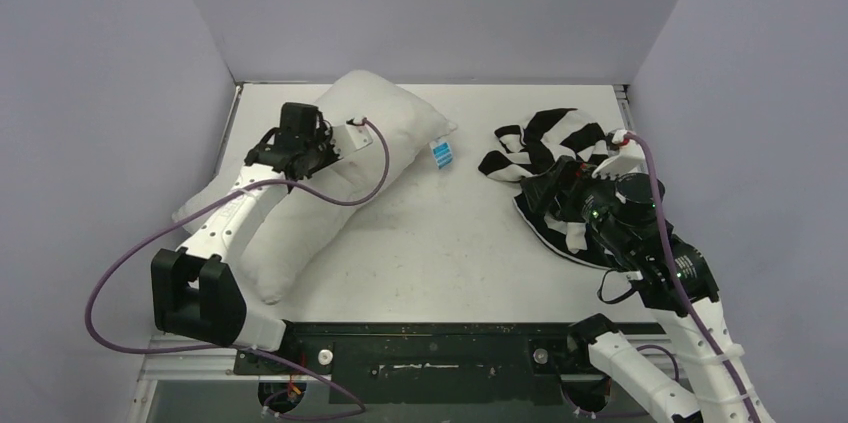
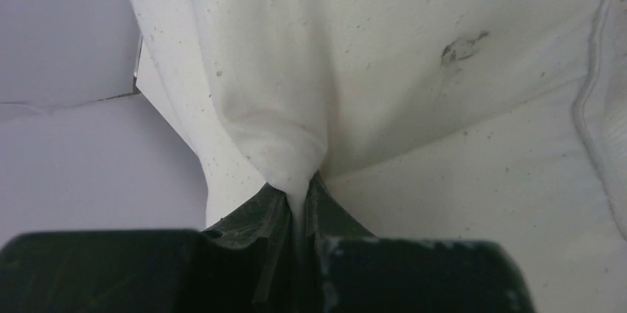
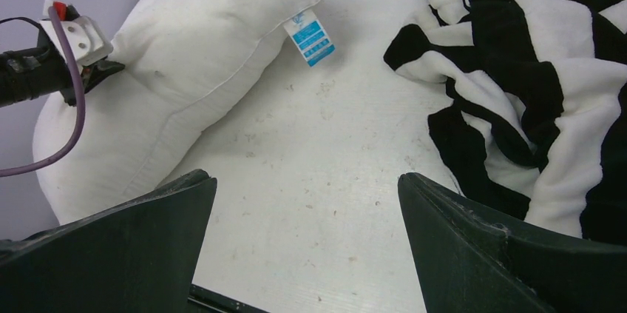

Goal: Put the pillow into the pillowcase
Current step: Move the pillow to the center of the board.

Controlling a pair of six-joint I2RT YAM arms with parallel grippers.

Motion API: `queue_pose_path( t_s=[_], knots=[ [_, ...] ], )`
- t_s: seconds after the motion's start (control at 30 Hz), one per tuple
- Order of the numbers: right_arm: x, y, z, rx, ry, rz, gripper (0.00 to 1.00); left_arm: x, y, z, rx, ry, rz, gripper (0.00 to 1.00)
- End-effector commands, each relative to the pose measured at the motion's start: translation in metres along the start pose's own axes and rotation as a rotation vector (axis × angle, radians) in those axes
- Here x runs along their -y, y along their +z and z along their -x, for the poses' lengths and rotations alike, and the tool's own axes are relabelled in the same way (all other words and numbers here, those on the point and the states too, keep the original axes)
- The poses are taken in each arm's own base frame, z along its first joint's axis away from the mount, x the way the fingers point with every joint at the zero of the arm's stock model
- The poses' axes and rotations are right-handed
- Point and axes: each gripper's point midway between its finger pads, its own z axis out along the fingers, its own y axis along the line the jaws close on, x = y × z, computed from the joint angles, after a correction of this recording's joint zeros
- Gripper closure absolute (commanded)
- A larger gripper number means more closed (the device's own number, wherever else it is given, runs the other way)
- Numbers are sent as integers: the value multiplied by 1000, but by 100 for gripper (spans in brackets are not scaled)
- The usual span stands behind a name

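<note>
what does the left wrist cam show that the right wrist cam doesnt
Only the left wrist view: a close look at the left gripper shut on a pinched fold of the pillow. Only the right wrist view: the striped pillowcase lying crumpled apart from the pillow, the pillow's blue tag, and the right gripper open and holding nothing. Both: the white pillow and the table surface beside it.

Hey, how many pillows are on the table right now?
1. The pillow lies on the left side of the table, reaching toward the back. Another could hide under the crumpled pillowcase at right, though nothing suggests it.
</note>
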Motion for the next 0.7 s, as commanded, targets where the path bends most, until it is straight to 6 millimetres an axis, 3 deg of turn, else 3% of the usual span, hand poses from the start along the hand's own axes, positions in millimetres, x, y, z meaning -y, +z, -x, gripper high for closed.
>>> queue_pose_path(
  t_s=[0.0,0.17,0.23,0.3,0.43,0.53,0.67],
  knots=[
    [-7,0,7,4,5,15,0,-54,-19,12,154,81,144,100],
    [-4,6,5,-7,17,-4,0,-64,-31,14,175,22,188,100],
    [-3,9,2,-12,33,-5,0,-67,-40,20,209,-29,213,70],
    [0,14,-5,-24,59,-14,0,-67,-52,31,274,-69,224,49],
    [9,23,-14,-39,141,-72,0,-71,-86,63,455,-192,293,25],
    [27,30,-19,-38,238,-194,1,-69,-129,96,662,-308,324,7],
    [56,39,-30,-25,327,-365,5,-54,-174,125,900,-521,250,3]
  ],
)
